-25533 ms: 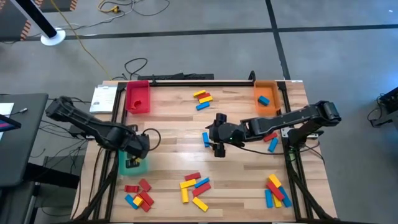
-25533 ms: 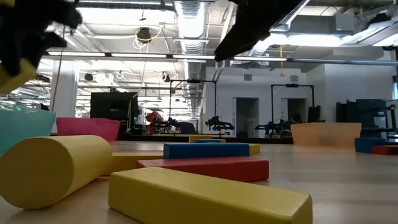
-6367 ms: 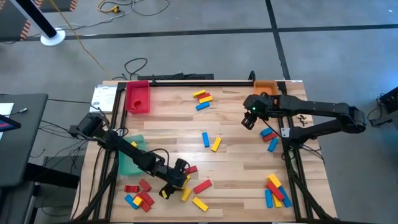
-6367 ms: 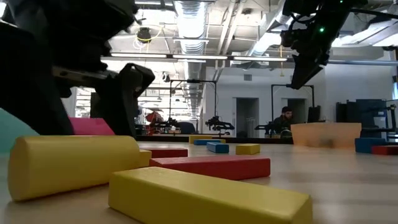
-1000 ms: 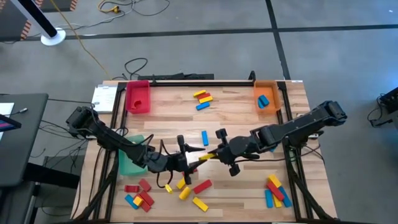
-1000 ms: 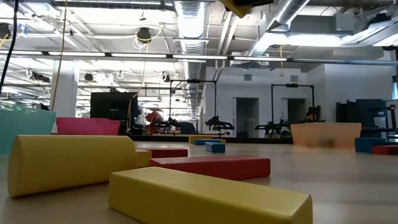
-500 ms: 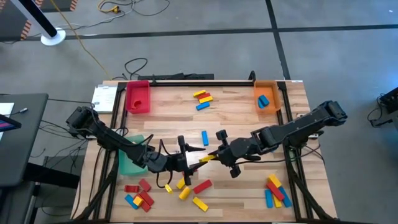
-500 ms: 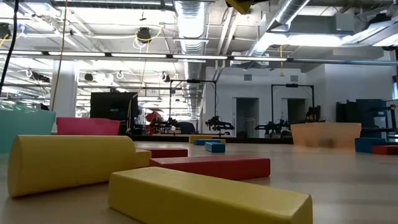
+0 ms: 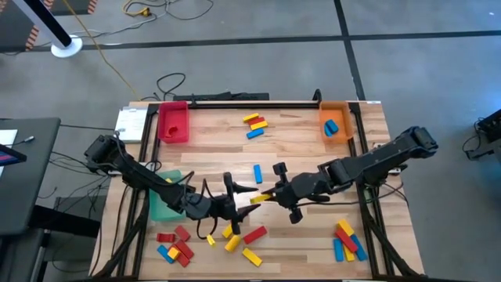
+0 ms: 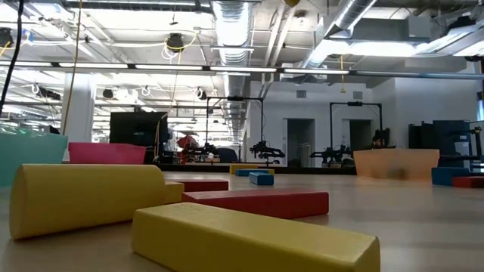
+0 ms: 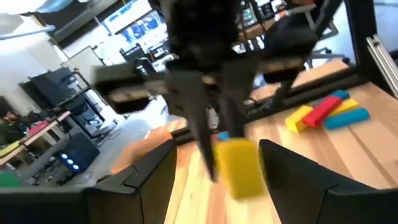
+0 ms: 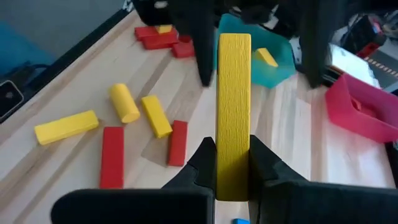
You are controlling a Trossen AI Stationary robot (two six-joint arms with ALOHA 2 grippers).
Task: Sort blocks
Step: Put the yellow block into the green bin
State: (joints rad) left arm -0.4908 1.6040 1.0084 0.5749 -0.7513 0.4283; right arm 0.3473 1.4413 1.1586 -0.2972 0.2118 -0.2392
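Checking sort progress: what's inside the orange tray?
The high view shows two blue blocks lying in the orange tray. Nothing else shows in it there. In the low view the tray's near wall hides its contents.

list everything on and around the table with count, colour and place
held block: 1, yellow, mid-table, clamped in the right tool, reaching between the left tool's open fingers
red tray: 1, back left
orange tray: 1, back right, two blue blocks inside
green tray: 1, left edge, partly under the left arm
back blocks: 4, two yellow, one red, one blue, back centre
lone block: 1, blue, centre
front-left pile: several, red, yellow, blue
front-centre blocks: several, yellow and red
front-right pile: several, mixed
table: 1, wood
left tool: 1, dark, mid-table
right tool: 1, dark, facing it
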